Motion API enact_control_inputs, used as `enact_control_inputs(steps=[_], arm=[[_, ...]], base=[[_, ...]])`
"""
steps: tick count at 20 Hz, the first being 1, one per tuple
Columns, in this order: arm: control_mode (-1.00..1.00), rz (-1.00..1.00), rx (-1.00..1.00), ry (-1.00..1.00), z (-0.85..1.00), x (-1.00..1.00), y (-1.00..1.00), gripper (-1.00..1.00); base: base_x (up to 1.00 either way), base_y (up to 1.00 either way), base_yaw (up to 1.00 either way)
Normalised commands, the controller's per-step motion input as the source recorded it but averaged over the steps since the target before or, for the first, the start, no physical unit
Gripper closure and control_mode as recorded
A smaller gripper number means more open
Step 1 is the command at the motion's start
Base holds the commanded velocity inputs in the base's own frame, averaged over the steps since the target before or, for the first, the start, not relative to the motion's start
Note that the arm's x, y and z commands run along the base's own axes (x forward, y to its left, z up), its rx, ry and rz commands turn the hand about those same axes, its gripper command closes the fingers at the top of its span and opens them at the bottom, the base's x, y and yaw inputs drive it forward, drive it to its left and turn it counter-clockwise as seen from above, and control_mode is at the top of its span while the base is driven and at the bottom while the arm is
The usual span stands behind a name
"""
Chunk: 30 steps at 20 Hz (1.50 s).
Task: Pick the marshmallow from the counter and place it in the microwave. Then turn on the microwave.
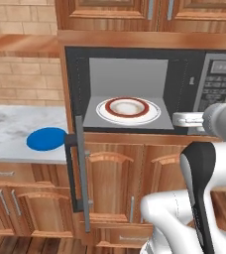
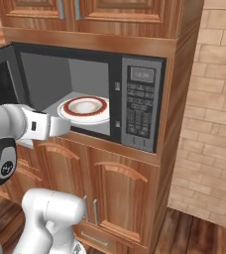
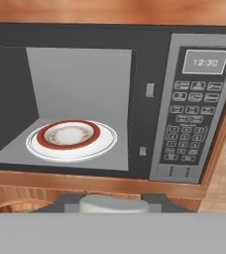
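The microwave (image 1: 135, 92) is standing open, with its door (image 1: 80, 168) swung out to the left in the left base view. Inside, a white plate (image 3: 71, 140) with a red rim is sitting on the grey floor of the cavity. The keypad (image 3: 192, 126) is on the right side of the front and its small display is showing digits.

The arm is reaching toward the opening from the front. The gripper (image 3: 114, 204) is hanging just before the lower edge of the microwave, at about the height of the cavity floor. At the bottom of the hand view a pale rounded thing, the marshmallow (image 3: 114, 203), is sitting between the dark fingers, so the gripper is partly closed and is holding it. It is outside the cavity, not on the plate.

On the marble counter (image 1: 16, 134) to the left, a blue plate (image 1: 46, 139) is lying near the open door.
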Motion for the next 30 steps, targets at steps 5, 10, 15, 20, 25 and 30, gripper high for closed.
enact_control_inputs(steps=[5,10,15,20,25,30], arm=[[1.00,0.00,0.00,0.00,0.00,0.00,0.00,1.00],[1.00,0.00,0.00,0.00,0.00,0.00,0.00,1.00],[1.00,0.00,0.00,0.00,0.00,0.00,0.00,1.00],[1.00,0.00,0.00,0.00,0.00,0.00,0.00,1.00],[1.00,0.00,0.00,0.00,0.00,0.00,0.00,1.00],[1.00,0.00,0.00,0.00,0.00,0.00,0.00,1.00]], base=[[0.45,0.13,-0.02],[0.44,0.21,-0.01],[0.36,0.27,-0.01],[0.20,0.31,0.00],[0.09,0.20,-0.01],[0.00,0.09,0.00]])
